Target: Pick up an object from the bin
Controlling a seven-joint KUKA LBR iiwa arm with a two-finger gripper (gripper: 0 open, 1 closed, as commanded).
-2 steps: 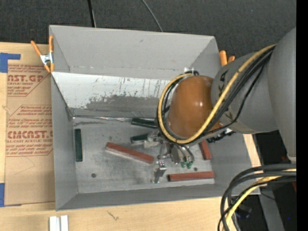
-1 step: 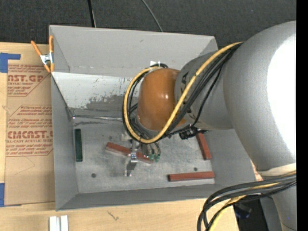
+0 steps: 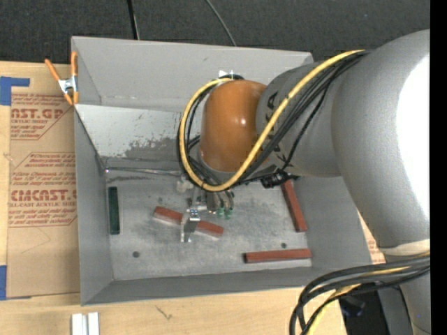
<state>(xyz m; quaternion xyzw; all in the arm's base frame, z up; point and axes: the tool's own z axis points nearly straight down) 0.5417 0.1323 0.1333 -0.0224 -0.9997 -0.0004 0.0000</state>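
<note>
Though the gripper [image 3: 189,222] sits low across the middle of a reddish-brown stick [image 3: 166,216] lying mid-floor, I cannot tell how far its jaws stand open or whether they grip it. The small green tips just right of it are part of the gripper's fittings. Farther out in the grey bin [image 3: 126,128] lie a dark green bar [image 3: 113,209] at the left, a red-brown bar [image 3: 294,206] at the right and a red-brown strip [image 3: 277,256] at the near right.
</note>
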